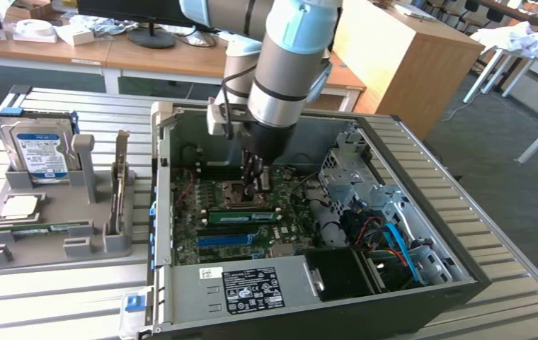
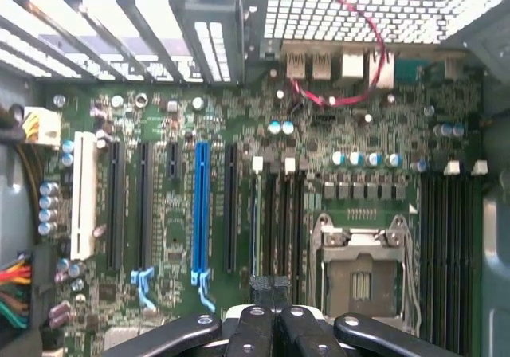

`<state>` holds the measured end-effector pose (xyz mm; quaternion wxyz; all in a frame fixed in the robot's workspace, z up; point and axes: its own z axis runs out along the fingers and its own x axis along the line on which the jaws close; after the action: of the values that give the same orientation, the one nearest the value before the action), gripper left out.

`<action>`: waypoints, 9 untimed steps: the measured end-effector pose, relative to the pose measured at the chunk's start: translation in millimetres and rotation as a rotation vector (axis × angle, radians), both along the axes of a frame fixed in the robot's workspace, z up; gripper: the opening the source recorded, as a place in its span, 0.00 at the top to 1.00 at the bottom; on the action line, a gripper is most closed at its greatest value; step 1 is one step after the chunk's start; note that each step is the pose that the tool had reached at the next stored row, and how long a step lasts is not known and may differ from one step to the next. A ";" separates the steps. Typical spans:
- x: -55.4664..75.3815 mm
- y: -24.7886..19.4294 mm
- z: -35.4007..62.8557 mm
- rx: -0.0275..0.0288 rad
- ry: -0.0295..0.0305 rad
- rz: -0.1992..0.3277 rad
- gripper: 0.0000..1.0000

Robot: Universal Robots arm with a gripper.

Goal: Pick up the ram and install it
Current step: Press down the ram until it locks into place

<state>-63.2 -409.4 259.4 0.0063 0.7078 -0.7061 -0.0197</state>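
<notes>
A long green ram stick (image 1: 241, 214) stands on edge in a slot on the motherboard, just beside the processor socket (image 1: 238, 191). In the wrist view this ram (image 2: 255, 213) shows as a thin green line in the slot left of the socket (image 2: 362, 269). My gripper (image 1: 255, 176) hangs inside the open computer case above the socket, a little way from the stick. Its black fingers (image 2: 253, 321) are shut together with nothing visible between them. A second thin green stick (image 1: 47, 229) lies flat in the grey parts holder.
The black computer case (image 1: 410, 297) lies open on the slatted metal table. The grey holder (image 1: 23, 258) at the exterior view's left carries a blue-labelled hard drive (image 1: 37, 145), a square silver processor (image 1: 20, 207) and an upright card (image 1: 118, 188). Cables (image 1: 392, 237) and drive cages crowd the case's right.
</notes>
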 end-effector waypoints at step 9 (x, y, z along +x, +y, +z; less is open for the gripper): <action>-11.2 0.0 -0.1 0.0000 -0.0001 0.000 0.90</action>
<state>-74.4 -409.4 259.3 0.0063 0.7078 -0.7061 -0.0197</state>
